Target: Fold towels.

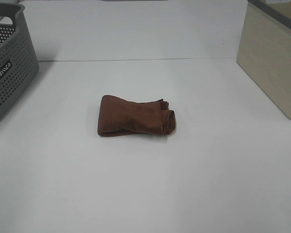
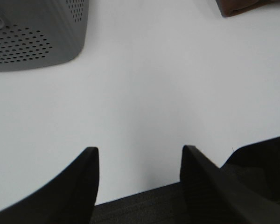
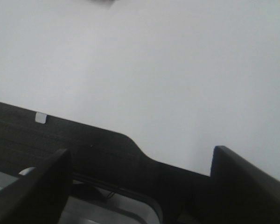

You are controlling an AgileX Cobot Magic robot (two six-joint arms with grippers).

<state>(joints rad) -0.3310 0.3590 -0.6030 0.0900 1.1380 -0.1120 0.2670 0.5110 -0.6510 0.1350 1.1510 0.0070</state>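
Observation:
The dark reddish-brown towel (image 1: 135,117) lies bunched into a rough, loosely folded bundle in the middle of the white table, its right end rolled up. No tag shows. A corner of it appears in the left wrist view (image 2: 245,6). Neither arm shows in the exterior high view. My left gripper (image 2: 139,161) is part open and empty over the table's near edge, far from the towel. My right gripper (image 3: 140,161) is open and empty, hanging over the table's near edge.
A grey perforated plastic basket (image 1: 7,68) stands at the left edge of the table and also shows in the left wrist view (image 2: 35,35). A beige bin with a dark rim (image 1: 271,63) stands at the back right. The white table (image 1: 145,194) spreads around the towel.

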